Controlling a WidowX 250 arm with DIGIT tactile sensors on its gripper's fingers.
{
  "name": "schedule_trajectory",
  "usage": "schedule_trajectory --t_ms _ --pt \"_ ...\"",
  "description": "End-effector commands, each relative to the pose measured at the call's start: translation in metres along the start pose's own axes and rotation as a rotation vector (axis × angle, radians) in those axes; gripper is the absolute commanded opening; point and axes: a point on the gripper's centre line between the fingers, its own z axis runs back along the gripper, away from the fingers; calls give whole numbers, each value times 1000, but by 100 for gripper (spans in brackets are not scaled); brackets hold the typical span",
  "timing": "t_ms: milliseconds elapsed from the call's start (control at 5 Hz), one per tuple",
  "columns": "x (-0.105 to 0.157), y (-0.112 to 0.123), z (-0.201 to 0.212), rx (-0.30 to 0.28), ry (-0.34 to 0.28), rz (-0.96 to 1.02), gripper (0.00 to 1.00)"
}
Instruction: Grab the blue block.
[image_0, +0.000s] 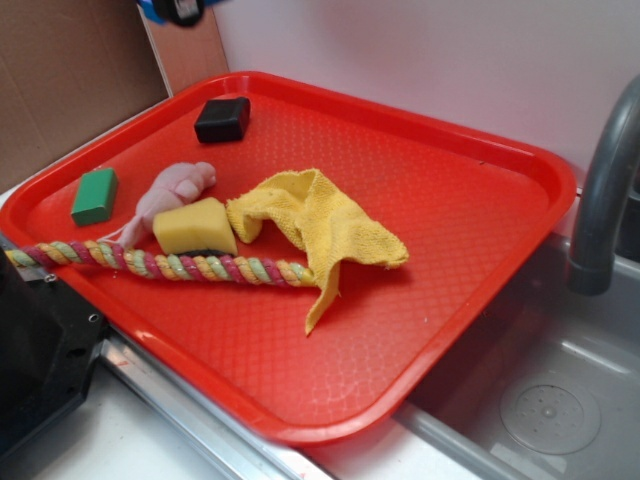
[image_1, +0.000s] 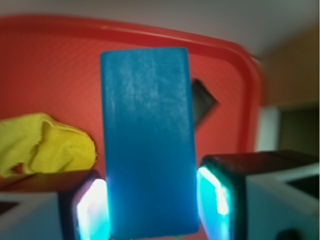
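Observation:
The blue block (image_1: 147, 145) fills the middle of the wrist view, standing lengthwise between my two fingers. My gripper (image_1: 152, 207) is shut on it, with the left pad (image_1: 92, 210) and the right pad (image_1: 212, 197) against its long sides. The red tray (image_1: 50, 65) lies well below the block. In the exterior view only a small black and blue part of the gripper (image_0: 178, 8) shows at the top edge, above the tray's far left corner.
On the red tray (image_0: 450, 200) lie a green block (image_0: 95, 195), a black block (image_0: 222, 119), a pink toy (image_0: 175, 190), a yellow sponge (image_0: 195, 227), a braided rope (image_0: 160, 262) and a yellow cloth (image_0: 315, 225). A faucet (image_0: 600, 190) and sink (image_0: 550, 400) are at right.

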Motion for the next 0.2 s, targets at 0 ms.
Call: schedule_trajectory --t_ms 0 --pt "14 -45 47 30 -105 -49 0"
